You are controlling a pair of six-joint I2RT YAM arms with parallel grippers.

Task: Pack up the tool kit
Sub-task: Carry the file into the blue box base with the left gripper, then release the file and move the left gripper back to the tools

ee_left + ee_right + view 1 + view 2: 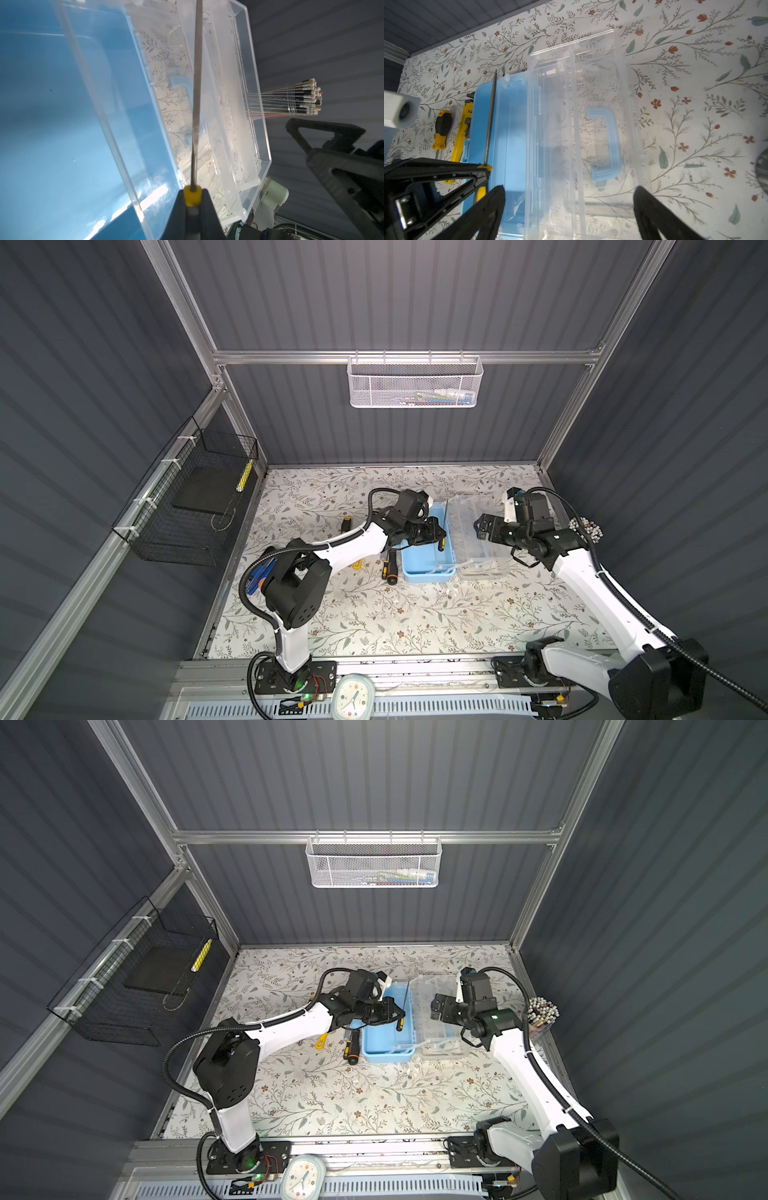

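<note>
In both top views I see the case [424, 570] open on the table [374, 614], long axis front to back, with the lid [478, 543] flat beside it.

Left wrist: my left gripper [192, 199] pinches the file [196, 93] by its yellow end, shaft along the case's hinge edge.

Right wrist: my right gripper [570, 199] is spread wide above the lid, empty. The lettering on the wrench [464, 133] beside the case is partly hidden.

Only one bit of lettering to read: dark letters, something like "TIO", on the yellow metal pipe wrench [463, 133], the rest hidden.
</note>
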